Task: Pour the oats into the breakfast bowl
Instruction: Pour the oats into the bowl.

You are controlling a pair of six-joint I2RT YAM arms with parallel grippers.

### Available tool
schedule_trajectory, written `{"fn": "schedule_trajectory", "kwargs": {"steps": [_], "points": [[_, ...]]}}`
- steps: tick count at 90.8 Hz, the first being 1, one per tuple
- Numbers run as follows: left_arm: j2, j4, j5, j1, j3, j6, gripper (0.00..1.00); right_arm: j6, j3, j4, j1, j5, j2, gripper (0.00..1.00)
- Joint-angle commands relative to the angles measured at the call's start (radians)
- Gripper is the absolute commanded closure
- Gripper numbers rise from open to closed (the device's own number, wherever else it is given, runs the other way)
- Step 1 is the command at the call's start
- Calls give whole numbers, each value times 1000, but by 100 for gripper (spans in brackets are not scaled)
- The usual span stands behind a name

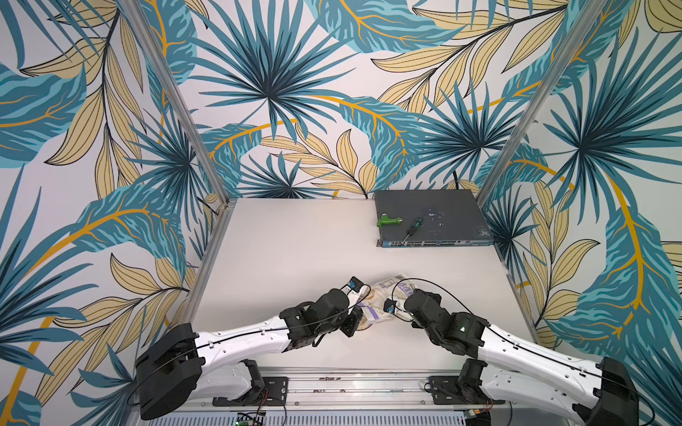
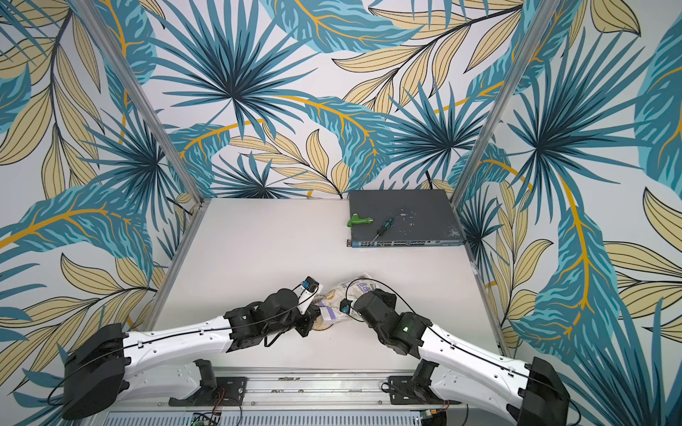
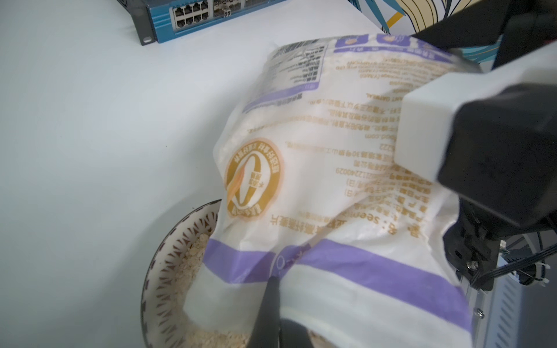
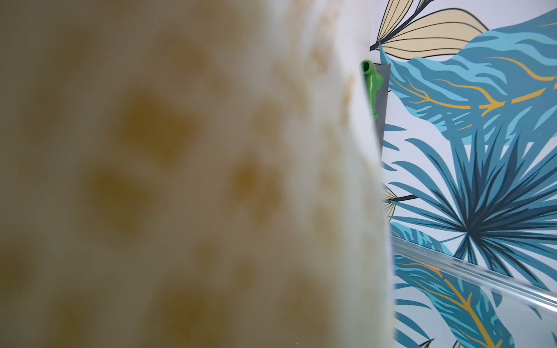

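Observation:
The oats bag (image 3: 331, 168), white plastic with purple bands and gold print, hangs tilted with its lower end over the breakfast bowl (image 3: 168, 265). Pale oats (image 3: 196, 253) lie in the bowl, whose rim is dark and whose wall is patterned. My left gripper (image 3: 275, 289) is shut on the bag's lower edge, just above the bowl. My right gripper (image 1: 400, 313) holds the bag's higher end, its jaws hidden by plastic. The bag (image 4: 180, 180) fills most of the right wrist view as a blur. In both top views the bag (image 1: 385, 291) (image 2: 356, 287) sits between the two wrists, and only a sliver of the bowl (image 1: 364, 327) (image 2: 321, 327) shows.
A grey network switch (image 1: 431, 221) lies at the table's back right. A green tool (image 1: 389, 220) and a screwdriver (image 1: 413, 227) rest on it. Aluminium frame posts (image 1: 516, 147) stand at the table's back corners. Leaf-patterned walls close in three sides.

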Motion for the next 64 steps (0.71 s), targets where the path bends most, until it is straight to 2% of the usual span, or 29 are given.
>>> {"fn": "schedule_trajectory", "kwargs": {"steps": [1, 30, 49, 64], "points": [[-10, -119, -122, 23, 46, 23, 100, 50, -14, 46, -19, -14, -62, 100], [-7, -310, -133, 23, 225, 77, 100, 123, -62, 175, -98, -124, -93, 100], [20, -460, -222, 25, 382, 93, 100, 165, -111, 292, -179, -232, -132, 100], [59, -547, -229, 36, 516, 110, 100, 200, -134, 364, -219, -306, -131, 100]]}}
